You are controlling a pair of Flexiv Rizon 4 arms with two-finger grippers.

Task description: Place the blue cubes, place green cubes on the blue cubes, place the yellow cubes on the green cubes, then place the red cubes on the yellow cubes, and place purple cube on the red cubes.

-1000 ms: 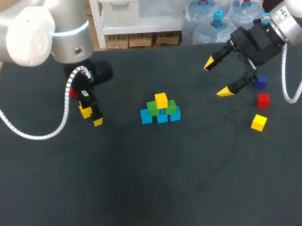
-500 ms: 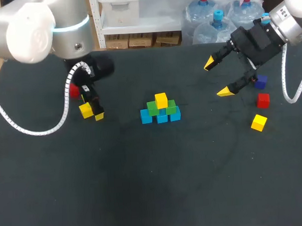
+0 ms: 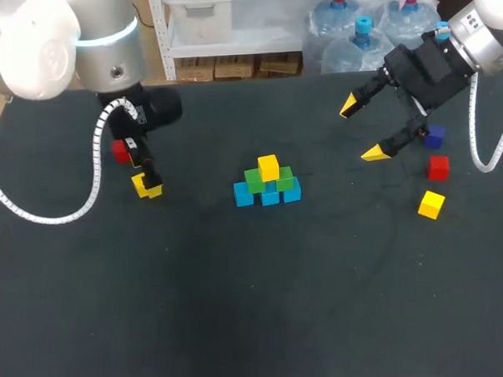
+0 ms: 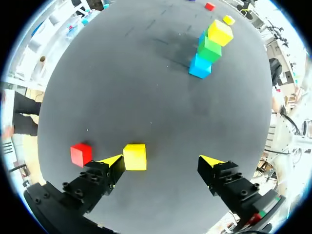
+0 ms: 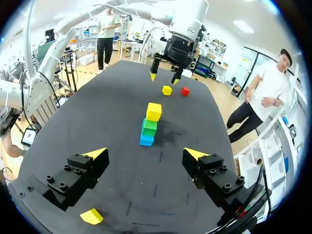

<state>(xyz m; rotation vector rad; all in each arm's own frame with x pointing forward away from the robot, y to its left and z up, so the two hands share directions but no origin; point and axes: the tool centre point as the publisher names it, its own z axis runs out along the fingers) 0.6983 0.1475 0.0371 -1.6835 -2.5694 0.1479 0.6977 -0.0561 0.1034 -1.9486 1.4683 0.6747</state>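
The left gripper (image 4: 162,160) has shifted slightly toward the far left corner, its arm swinging with it. The red cube (image 3: 120,150), half hidden behind it a second ago, now shows in full, and the gripper's yellow tip sits closer against the yellow cube (image 3: 145,186).

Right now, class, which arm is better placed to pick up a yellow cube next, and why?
Probably the left. The left pincer is open, with a yellow cube already between its fingers, close by one tip. The right pincer is open too, but the other yellow cube lies off to its side.
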